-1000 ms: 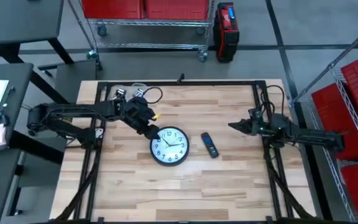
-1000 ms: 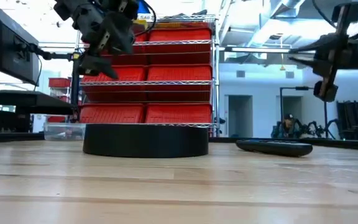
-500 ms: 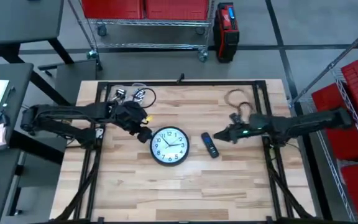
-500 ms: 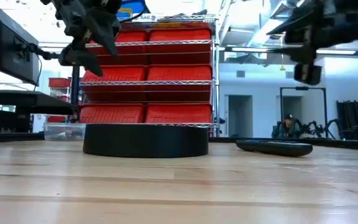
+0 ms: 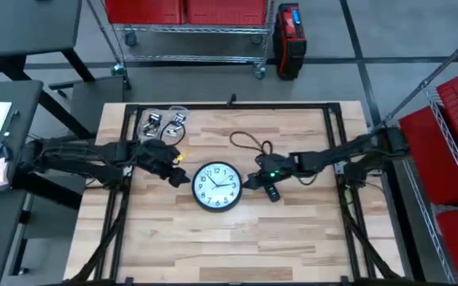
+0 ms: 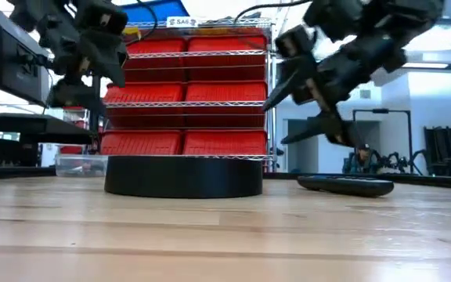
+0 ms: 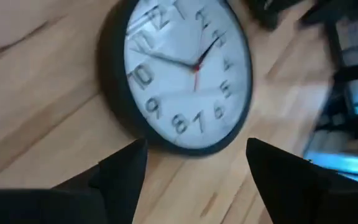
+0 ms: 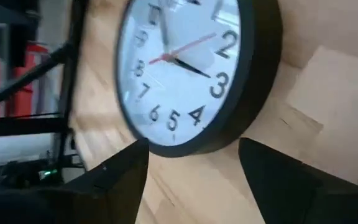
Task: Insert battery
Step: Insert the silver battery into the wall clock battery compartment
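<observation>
Lying face up, the clock point(image 5: 216, 187) shows no battery inserted; left gripper point(image 5: 179, 176) at nine o'clock, right gripper point(image 5: 250, 182) at three, both spread empty.

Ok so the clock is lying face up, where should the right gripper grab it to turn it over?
Probably by the rim. The clock lies flat, face up, a low round disc with a thick black edge. The open right gripper sits just off its right edge beside the remote, so coming in from that side, fingers above and below the rim, looks best.
</observation>
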`<act>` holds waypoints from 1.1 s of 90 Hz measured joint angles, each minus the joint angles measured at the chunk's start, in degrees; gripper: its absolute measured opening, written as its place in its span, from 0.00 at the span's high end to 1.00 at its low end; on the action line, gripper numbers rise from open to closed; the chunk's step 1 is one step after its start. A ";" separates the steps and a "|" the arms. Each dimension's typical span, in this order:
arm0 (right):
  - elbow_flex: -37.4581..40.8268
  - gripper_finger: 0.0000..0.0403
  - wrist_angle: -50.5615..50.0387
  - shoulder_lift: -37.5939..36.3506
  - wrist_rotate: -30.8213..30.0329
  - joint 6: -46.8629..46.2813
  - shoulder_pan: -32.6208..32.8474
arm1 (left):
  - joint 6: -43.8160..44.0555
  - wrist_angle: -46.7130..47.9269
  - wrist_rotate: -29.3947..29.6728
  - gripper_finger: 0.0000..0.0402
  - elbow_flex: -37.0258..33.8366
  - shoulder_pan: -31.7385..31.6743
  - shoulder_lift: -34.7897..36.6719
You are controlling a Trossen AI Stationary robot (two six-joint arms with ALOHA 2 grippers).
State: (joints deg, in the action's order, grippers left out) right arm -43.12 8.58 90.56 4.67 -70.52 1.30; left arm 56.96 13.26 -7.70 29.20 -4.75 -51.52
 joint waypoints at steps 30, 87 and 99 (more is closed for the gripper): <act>-3.59 0.40 -2.39 7.75 -0.06 -3.88 2.37 | -4.06 -2.44 -0.68 0.36 -4.41 0.02 -4.14; -3.79 0.40 3.16 13.47 -7.19 -11.97 4.39 | -5.73 -16.09 0.24 0.36 -4.30 0.46 -21.17; -3.70 0.40 -1.32 13.40 -8.21 -14.18 4.35 | -5.24 -24.18 -1.02 0.36 -4.12 1.26 -26.61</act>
State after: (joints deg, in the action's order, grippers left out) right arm -46.82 7.26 103.96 -3.54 -84.70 5.65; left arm 51.72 -10.92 -8.72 25.08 -3.50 -78.13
